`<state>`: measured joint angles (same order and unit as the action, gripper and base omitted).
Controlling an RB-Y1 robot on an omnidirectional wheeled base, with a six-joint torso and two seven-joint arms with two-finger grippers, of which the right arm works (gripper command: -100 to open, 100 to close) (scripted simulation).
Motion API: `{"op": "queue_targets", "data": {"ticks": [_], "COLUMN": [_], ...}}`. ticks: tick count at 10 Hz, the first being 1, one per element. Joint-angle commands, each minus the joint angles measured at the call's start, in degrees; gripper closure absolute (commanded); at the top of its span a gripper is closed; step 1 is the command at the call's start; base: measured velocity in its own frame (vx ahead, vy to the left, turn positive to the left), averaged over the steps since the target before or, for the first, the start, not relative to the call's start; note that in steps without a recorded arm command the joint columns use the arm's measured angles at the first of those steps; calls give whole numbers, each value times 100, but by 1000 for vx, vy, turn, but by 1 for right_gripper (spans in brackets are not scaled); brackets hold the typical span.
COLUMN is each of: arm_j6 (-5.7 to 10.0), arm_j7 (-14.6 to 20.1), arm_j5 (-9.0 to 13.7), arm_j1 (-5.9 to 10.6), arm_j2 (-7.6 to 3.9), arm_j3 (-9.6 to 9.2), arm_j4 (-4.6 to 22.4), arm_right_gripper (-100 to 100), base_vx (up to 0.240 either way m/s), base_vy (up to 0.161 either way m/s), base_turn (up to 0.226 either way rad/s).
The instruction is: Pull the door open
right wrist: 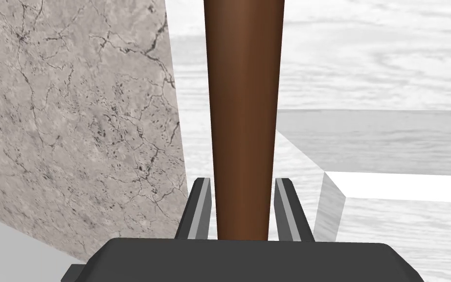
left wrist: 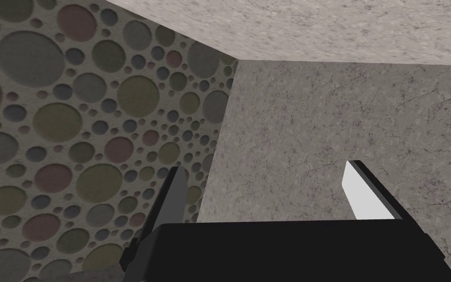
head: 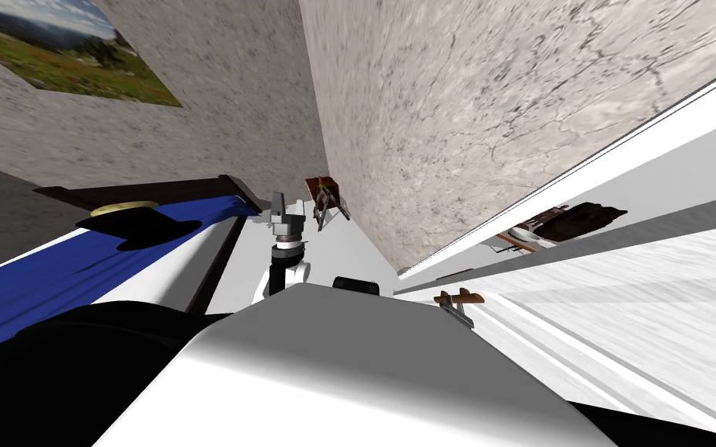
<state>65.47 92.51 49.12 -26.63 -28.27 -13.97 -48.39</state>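
Spanning the right side of the head view, a grey veined wall (head: 504, 116) runs back to a corner, w/ the white wood-grain door (head: 644, 310) below and beside it, just right of the robot. Opposite, on the left, lies a bed (head: 77, 272) w/ a blue cover and dark frame; a black, hat-like item (head: 139, 226) rests on it, and a framed landscape picture (head: 53, 54) hangs on the wall above. Next in size, the left arm is raised ahead of the chest, between bed and wall; the left gripper (left wrist: 268, 181) has its fingers spread well apart, nothing between them. Smaller still, the brown door handle (right wrist: 243, 122) is a tapering bar projecting from the door near its edge, approx. level w/ the chest tip in the head view. The right gripper (right wrist: 243, 183) is open around that handle: both fingers (right wrist: 201, 205) stand clear of its sides, w/ the bar's end reaching the gripper body.
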Motion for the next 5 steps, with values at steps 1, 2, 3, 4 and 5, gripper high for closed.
{"op": "queue_targets", "data": {"ticks": [1,2,3,4,5], "arm_j6": [85,38,127,175,227], "arm_j7": [43,29,67,84,103], "arm_j5": [-99,-63,-175,-225,-280], "arm_j1": [-72,-26,-70,-91,-114], "arm_j2": [-33,-24,-47,-67,-88], "arm_j3": [-126,-83,-232,-295,-363], "arm_j4": [-49,-29,-57,-70,-85], "arm_right_gripper": [100,100,100,100,100], "base_vx": [-249,-102,-154,-244,-229], "base_vy": [21,20,-1,12,22], "base_turn": [57,25,56,64,37]}}
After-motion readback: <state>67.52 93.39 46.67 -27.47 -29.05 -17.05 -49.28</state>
